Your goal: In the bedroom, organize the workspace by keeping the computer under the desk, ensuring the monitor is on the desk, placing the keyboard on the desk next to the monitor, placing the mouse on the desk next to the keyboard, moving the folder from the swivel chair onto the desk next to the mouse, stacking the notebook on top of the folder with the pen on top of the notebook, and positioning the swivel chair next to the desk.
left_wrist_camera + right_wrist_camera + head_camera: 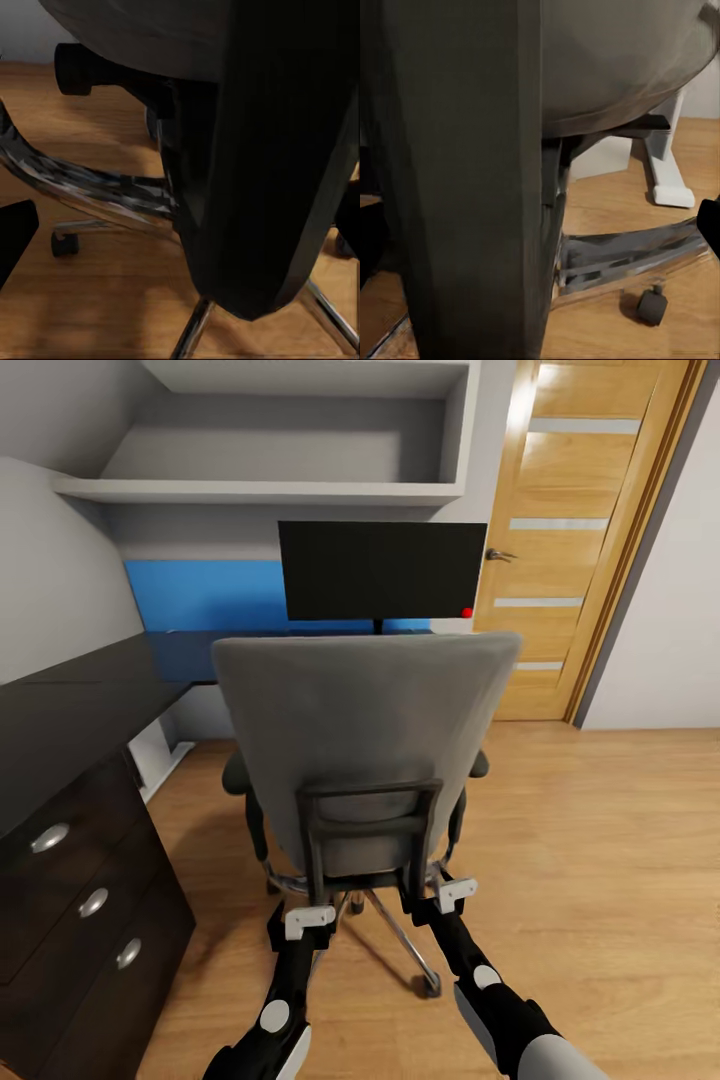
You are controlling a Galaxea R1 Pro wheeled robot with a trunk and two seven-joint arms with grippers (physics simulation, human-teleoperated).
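head view: swivel chair (365, 740) stands back-on to the robot, facing the monitor (382, 570) on the far run of the desk (70, 710). both arms reach low to the black frame at the back of the seat; left gripper (308, 905) and right gripper (440, 890) sit at its two uprights. whether the fingers are spread or closed on the frame, cannot tell from here. judged step: pushing the chair in beside the desk. to do it well, keep both arms level and push evenly so the chair rolls straight, not spinning on its post.

left wrist view: dark frame upright very close, chrome base legs and a caster (64, 243) on the wood floor behind. one dark finger (13, 236) at each side edge; grip state not readable.

right wrist view: frame upright close, seat underside above, chrome leg and a caster (652, 307) beyond. grip state not readable.

around: drawer unit (85, 900) with silver knobs close on the left; a chair leg could catch it. wooden door (585, 540) well apart to the right.
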